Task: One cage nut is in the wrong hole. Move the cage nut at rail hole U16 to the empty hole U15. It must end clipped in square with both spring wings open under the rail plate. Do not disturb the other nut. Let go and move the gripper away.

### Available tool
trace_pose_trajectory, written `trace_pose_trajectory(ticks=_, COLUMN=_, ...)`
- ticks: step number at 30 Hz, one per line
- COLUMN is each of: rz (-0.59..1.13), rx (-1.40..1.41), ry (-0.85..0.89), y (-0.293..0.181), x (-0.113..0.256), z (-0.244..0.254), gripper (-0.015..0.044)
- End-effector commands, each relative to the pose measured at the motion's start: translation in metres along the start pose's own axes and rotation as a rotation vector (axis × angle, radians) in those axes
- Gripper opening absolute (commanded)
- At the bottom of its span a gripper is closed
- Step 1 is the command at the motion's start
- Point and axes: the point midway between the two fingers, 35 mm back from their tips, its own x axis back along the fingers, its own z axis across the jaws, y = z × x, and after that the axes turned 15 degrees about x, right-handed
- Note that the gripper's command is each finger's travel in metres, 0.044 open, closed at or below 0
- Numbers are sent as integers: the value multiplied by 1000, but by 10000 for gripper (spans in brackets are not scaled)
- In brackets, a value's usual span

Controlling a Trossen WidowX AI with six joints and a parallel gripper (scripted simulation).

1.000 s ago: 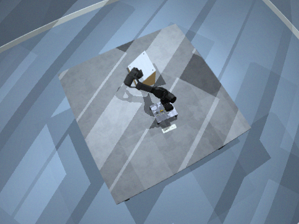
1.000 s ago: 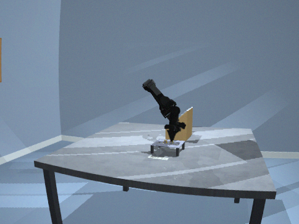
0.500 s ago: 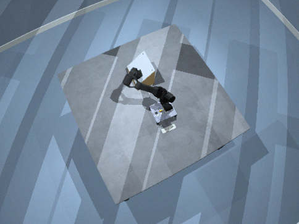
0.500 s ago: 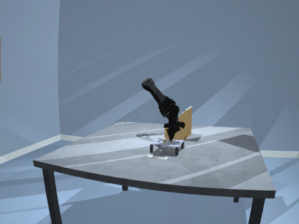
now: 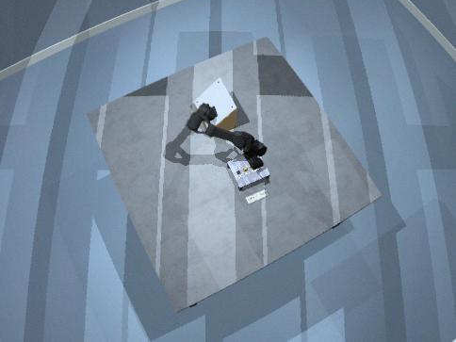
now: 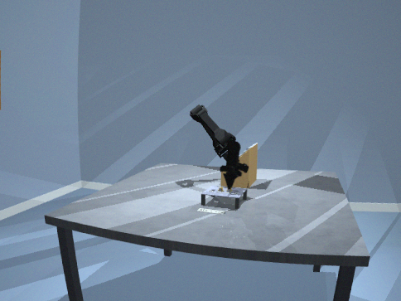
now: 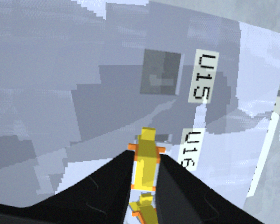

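My gripper (image 5: 256,165) (image 6: 229,187) (image 7: 145,161) is shut on the yellow cage nut (image 7: 146,167) with orange spring wings, at the U16 label. A dark strip of hole U16 (image 7: 164,137) shows just beyond the nut. Whether the nut is fully clear of the plate is hard to tell. The square hole U15 (image 7: 160,72) is empty, ahead of the fingertips. The other yellow nut (image 5: 245,169) (image 6: 221,189) (image 7: 145,205) sits farther along the row, partly hidden by the fingers in the wrist view. The rail plate (image 5: 254,179) (image 7: 40,100) stands raised on short dark legs.
The U15 label (image 7: 203,76) and U16 label (image 7: 190,148) lie right of the holes in the wrist view. A pale printed strip (image 5: 254,196) (image 6: 211,211) lies on the table in front of the plate. A white-topped, tan-sided block (image 5: 218,100) (image 6: 252,167) stands behind, near the arm.
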Motion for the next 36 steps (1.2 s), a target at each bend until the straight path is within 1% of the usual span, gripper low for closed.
trace_pose_trajectory(ticks=1, rz=6, rx=2, ry=-5, y=-1, x=0, z=0, gripper=29)
trace_pose_trajectory(ticks=36, rz=17, rx=3, ry=-46, y=0, x=1, z=2, gripper=29)
